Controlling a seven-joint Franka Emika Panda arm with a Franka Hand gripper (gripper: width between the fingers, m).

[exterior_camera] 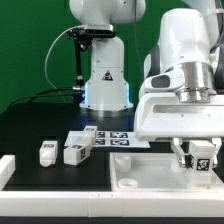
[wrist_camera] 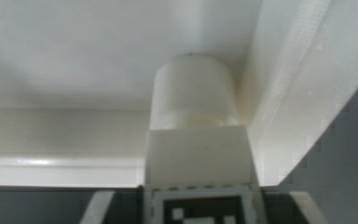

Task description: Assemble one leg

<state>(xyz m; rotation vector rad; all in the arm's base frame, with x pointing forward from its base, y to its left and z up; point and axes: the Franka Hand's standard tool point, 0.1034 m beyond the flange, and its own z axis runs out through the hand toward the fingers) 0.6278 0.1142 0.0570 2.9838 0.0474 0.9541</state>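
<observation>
My arm points down at a slant, end effector (exterior_camera: 199,157) clamped on a leg (exterior_camera: 203,152) jutting toward 6 o'clock at the tray (exterior_camera: 128,182) corner.

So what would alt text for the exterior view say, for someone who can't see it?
A white gripper holds a small tagged leg over a white tray on a black table. Three more legs and the marker board lie toward the exterior view's left.

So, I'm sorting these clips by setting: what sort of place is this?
Likely a robotics lab test bench: a black table before a green backdrop, a fixed robot arm base, and tagged white legs beside a marker board.
</observation>
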